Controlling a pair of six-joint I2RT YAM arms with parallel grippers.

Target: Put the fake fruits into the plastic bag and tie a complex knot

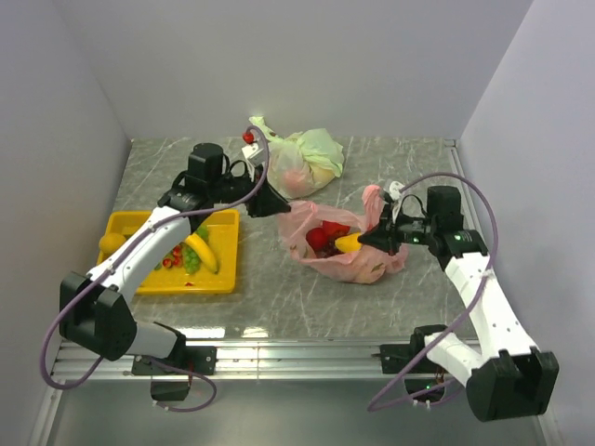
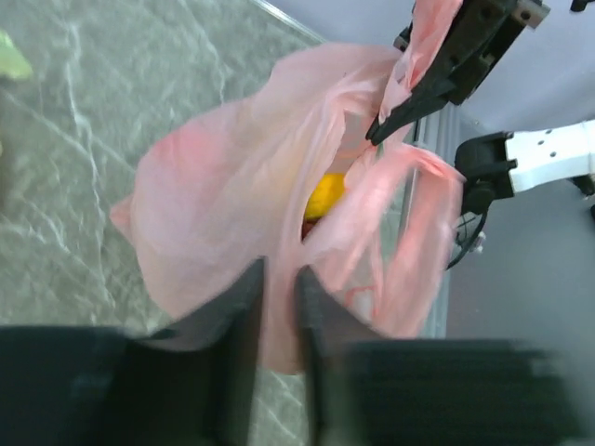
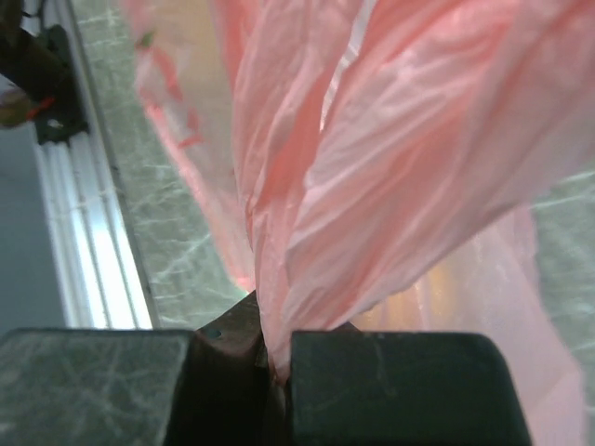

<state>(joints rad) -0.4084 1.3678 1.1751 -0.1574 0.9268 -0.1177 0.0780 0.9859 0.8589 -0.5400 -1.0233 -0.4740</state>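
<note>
The pink plastic bag (image 1: pixel 370 267) lies open mid-table with large red fruits (image 1: pixel 325 234) and a yellow fruit (image 1: pixel 349 243) inside. My left gripper (image 1: pixel 281 206) is at the bag's left edge. In the left wrist view its jaws (image 2: pixel 279 274) stand nearly shut with pink film (image 2: pixel 214 204) pinched between them, and a yellow fruit (image 2: pixel 325 195) shows through the opening. My right gripper (image 1: pixel 376 238) is shut on the bag's right handle, and the bunched film (image 3: pixel 372 139) rises from its jaws (image 3: pixel 274 358). More fruits remain in the tray: a banana (image 1: pixel 201 251), green grapes (image 1: pixel 191 261), strawberries (image 1: pixel 171 261) and an orange-yellow round fruit (image 1: pixel 112 243).
The yellow tray (image 1: pixel 125 226) sits at the left under my left arm. A pale green-and-white knotted bag (image 1: pixel 305 163) lies behind the pink bag. Walls enclose the table on three sides. A metal rail (image 1: pixel 297 353) runs along the near edge.
</note>
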